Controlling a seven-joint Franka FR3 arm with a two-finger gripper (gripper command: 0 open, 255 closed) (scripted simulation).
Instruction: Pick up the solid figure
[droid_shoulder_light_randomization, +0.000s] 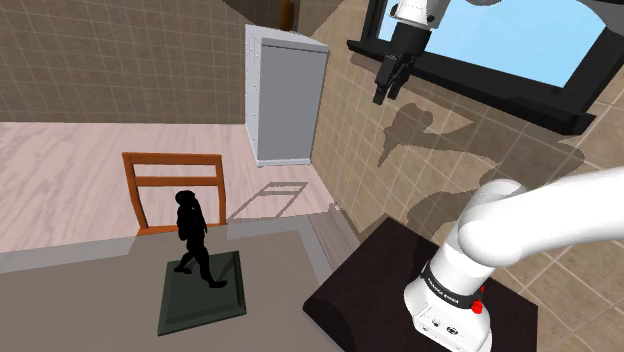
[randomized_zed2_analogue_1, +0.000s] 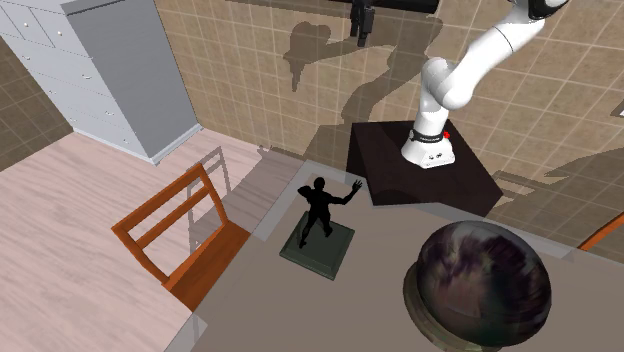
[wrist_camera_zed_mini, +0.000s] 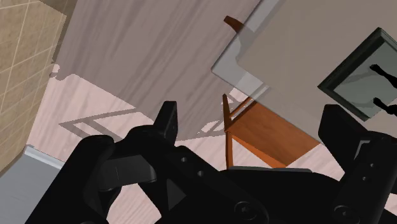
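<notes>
Stillness on the desk (droid_shoulder_light_randomization: 80, 310). Stands upright on a dark square plinth (droid_shoulder_light_randomization: 200, 305), near the desk edge closest to the chair (droid_shoulder_light_randomization: 172, 175): one black human-shaped figure (droid_shoulder_light_randomization: 193, 240), long axis running head to foot, straight up from the plinth. Caught mid-stride, legs apart; throws one arm out toward the stand (randomized_zed2_analogue_1: 420, 175) in the second exterior view. Hangs high above and well apart from the figure, up against the dark-framed window (droid_shoulder_light_randomization: 500, 35): one black end effector (droid_shoulder_light_randomization: 388, 95), fingers (wrist_camera_zed_mini: 167, 121) spread wide in the wrist view and clasping nothing. Counted across the room: one figure, one plinth, one orange-brown chair just beside the desk, one tall grey cabinet (droid_shoulder_light_randomization: 283, 95) against the tiled wall, one dark marbled sphere (randomized_zed2_analogue_1: 482, 275) resting on the desk at the second exterior view's lower right, one white arm (droid_shoulder_light_randomization: 540, 225) rising from the stand.
</notes>
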